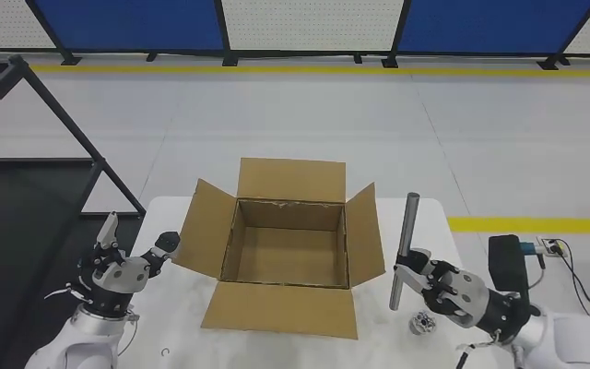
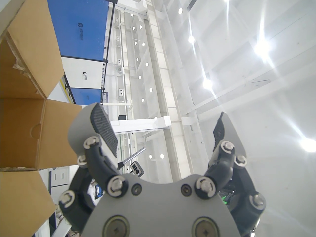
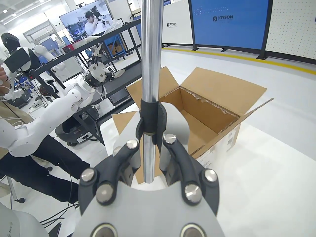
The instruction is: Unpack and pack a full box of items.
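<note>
An open cardboard box (image 1: 286,256) stands mid-table with all flaps spread and nothing visible inside; it also shows as the box (image 3: 209,114) and its flaps (image 2: 27,80). My right gripper (image 1: 412,267) is shut on a shiny metal rod (image 1: 404,249), holding it upright to the right of the box; the rod (image 3: 150,50) passes between the black pads. My left gripper (image 1: 136,249) sits left of the box, pointing up, open and holding nothing, its fingers (image 2: 103,129) wide apart.
A small silvery object (image 1: 423,322) lies on the white table (image 1: 396,346) near the right gripper. A black metal frame (image 1: 64,138) stands off the table's left side. Blue partition panels (image 1: 304,23) line the far floor.
</note>
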